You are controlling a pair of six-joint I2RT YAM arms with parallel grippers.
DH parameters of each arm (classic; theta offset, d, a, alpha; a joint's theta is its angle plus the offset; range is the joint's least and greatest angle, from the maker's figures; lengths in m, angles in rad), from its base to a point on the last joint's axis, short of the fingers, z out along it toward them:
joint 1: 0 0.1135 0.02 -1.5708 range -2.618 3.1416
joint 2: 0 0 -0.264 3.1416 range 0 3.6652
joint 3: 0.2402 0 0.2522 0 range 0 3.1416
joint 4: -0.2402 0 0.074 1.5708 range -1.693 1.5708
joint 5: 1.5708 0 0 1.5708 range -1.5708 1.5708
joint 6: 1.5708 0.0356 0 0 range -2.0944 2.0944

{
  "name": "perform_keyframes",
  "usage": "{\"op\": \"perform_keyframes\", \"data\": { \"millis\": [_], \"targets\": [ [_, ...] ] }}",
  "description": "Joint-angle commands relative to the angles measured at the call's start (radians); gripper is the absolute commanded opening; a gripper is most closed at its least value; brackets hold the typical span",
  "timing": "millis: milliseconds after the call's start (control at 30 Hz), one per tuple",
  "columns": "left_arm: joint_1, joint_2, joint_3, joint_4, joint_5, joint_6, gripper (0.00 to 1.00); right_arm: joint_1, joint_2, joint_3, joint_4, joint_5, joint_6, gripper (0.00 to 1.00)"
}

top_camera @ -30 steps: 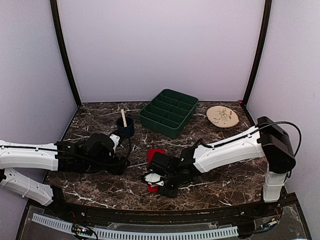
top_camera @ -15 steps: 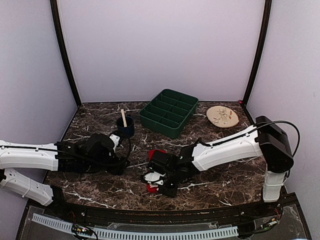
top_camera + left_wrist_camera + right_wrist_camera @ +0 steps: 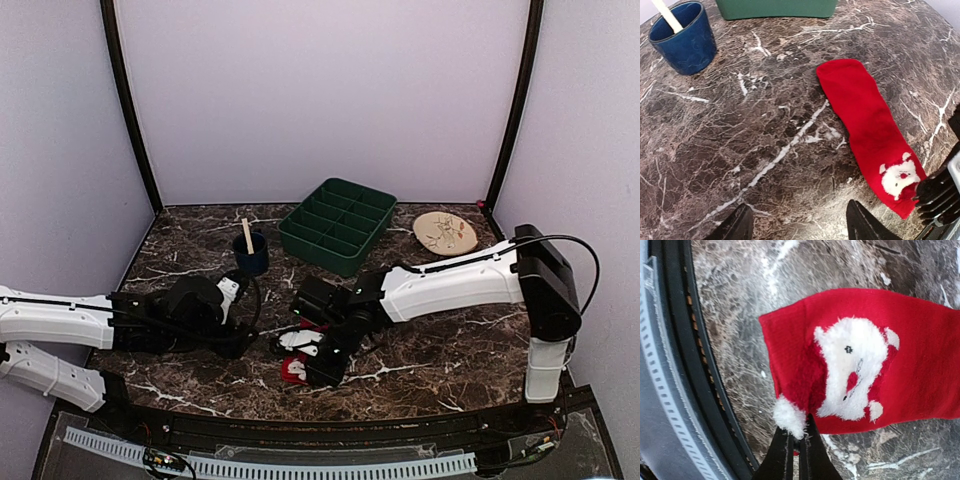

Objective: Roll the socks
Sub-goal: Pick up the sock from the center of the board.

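One of the socks, a red sock [image 3: 865, 115] with a white furry Santa face at its near end, lies flat and stretched out on the marble table. My right gripper [image 3: 796, 434] is shut on the edge of that end, by a white pompom [image 3: 788, 416]. In the top view the right gripper [image 3: 308, 362] covers most of the red sock [image 3: 292, 371]. My left gripper [image 3: 798, 214] is open over bare marble to the left of the sock, with nothing between its fingers; in the top view the left gripper [image 3: 246, 337] sits a short way from the right one.
A blue cup [image 3: 251, 253] with a wooden stick stands behind the left arm. A green compartment tray [image 3: 338, 225] and a round wooden plate [image 3: 445, 233] are at the back. The table's black front rim [image 3: 685, 365] runs close beside the sock's end.
My right gripper has shut on the sock's Santa end and shifted slightly left and toward the front edge. The left gripper stays open, almost unmoved.
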Motion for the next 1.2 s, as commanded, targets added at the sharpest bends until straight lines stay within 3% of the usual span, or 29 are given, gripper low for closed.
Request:
{"op": "perform_keyframes", "data": {
  "millis": [0,300,633,1167],
  "targets": [
    [-0.023,-0.029,-0.042,0.072,0.056,0.044,0.66,-0.026,0.047,0.055,-0.047,-0.152,0.035,0.00],
    [-0.121,-0.053,-0.159,0.256,0.178,0.176,0.62,-0.065,0.097,0.089,-0.080,-0.246,0.032,0.00],
    [-0.243,-0.013,-0.206,0.335,0.133,0.209,0.61,-0.111,0.129,0.130,-0.112,-0.337,0.020,0.00],
    [-0.284,0.126,-0.213,0.523,0.151,0.429,0.64,-0.136,0.156,0.163,-0.196,-0.411,-0.030,0.00]
  ]
}}
